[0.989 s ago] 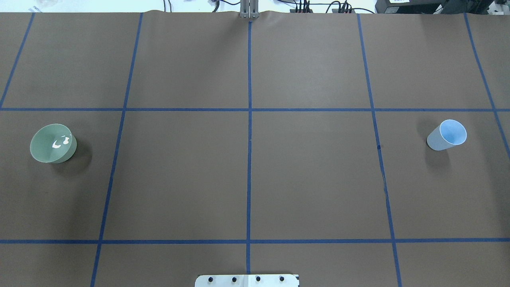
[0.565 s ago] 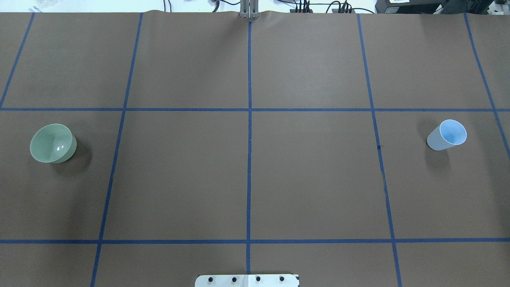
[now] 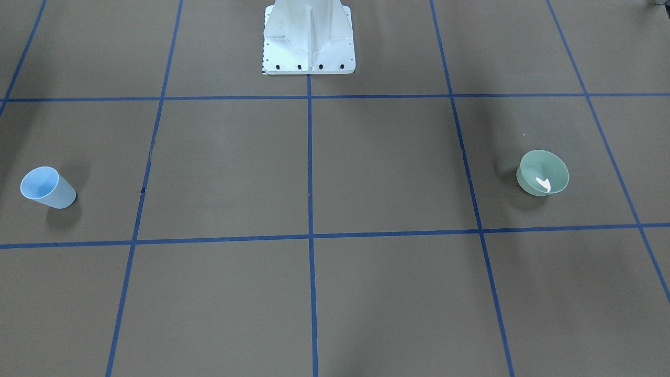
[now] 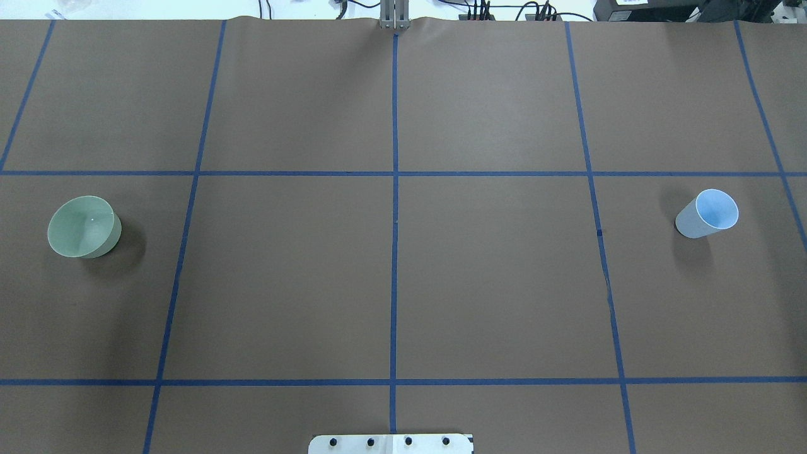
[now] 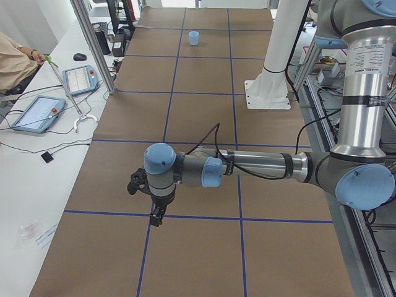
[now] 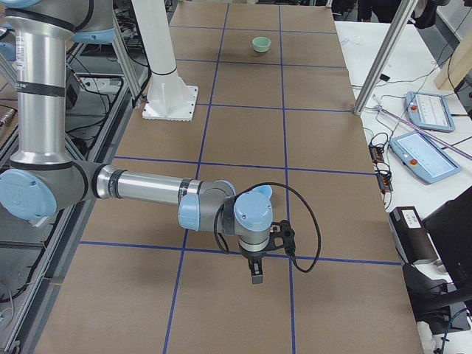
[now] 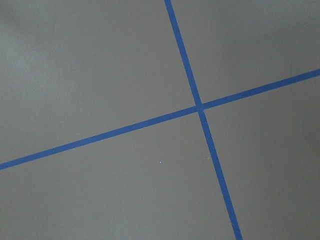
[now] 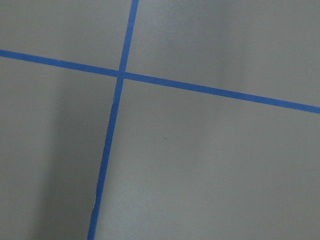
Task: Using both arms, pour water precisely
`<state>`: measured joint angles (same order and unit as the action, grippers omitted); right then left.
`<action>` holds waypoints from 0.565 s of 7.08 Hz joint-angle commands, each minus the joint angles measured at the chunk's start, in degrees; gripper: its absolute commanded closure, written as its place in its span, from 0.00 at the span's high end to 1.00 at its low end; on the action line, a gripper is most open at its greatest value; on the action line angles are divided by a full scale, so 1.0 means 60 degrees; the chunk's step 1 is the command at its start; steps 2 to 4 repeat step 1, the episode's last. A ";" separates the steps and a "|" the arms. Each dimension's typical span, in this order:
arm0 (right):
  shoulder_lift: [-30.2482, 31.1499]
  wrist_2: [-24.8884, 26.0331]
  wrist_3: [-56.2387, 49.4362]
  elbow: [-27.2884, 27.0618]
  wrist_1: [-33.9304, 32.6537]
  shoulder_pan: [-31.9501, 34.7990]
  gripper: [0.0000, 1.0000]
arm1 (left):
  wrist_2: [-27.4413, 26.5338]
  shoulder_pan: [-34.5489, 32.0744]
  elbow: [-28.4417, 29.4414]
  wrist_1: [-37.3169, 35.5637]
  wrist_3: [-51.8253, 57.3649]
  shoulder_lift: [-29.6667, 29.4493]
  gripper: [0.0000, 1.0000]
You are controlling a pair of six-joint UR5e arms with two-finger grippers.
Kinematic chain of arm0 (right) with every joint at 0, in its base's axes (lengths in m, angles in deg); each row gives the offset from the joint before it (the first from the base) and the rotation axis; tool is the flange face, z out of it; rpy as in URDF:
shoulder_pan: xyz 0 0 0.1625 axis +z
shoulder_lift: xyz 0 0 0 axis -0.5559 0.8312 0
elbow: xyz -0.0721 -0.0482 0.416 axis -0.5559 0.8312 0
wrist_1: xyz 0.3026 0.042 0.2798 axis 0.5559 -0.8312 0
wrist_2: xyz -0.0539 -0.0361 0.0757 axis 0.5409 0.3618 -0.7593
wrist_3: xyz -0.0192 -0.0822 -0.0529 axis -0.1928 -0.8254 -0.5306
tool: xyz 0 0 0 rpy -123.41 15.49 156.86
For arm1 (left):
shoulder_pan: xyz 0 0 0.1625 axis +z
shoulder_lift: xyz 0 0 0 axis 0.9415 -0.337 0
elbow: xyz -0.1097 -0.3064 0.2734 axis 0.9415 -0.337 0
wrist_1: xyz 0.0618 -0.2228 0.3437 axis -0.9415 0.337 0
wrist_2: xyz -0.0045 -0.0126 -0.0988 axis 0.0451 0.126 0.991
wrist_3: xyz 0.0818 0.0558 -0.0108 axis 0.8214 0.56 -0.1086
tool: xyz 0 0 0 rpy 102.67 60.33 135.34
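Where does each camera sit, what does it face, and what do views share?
Front-facing: across the table, facing the pedestal.
Overhead: behind the robot, looking forward; pedestal base only.
Left: table's left end; left arm near.
Right: table's right end; right arm near.
Left wrist: down at tape cross; no fingers.
Right wrist: likewise, another cross.
Shared: bowl and cup, front-facing and overhead.

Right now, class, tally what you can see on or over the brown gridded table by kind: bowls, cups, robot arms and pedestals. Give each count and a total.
Bowls: 1, the pale green bowl
Cups: 1, the light blue cup
Robot arms: 2, the left arm and the right arm
Pedestals: 1, the white pedestal
Total: 5
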<state>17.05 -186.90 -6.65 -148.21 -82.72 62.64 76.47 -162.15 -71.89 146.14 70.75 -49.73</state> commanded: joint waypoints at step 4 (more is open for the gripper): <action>0.0000 0.0000 -0.0014 0.0000 0.0000 0.0000 1.00 | 0.0000 0.0000 -0.0004 -0.0014 -0.0001 0.0019 1.00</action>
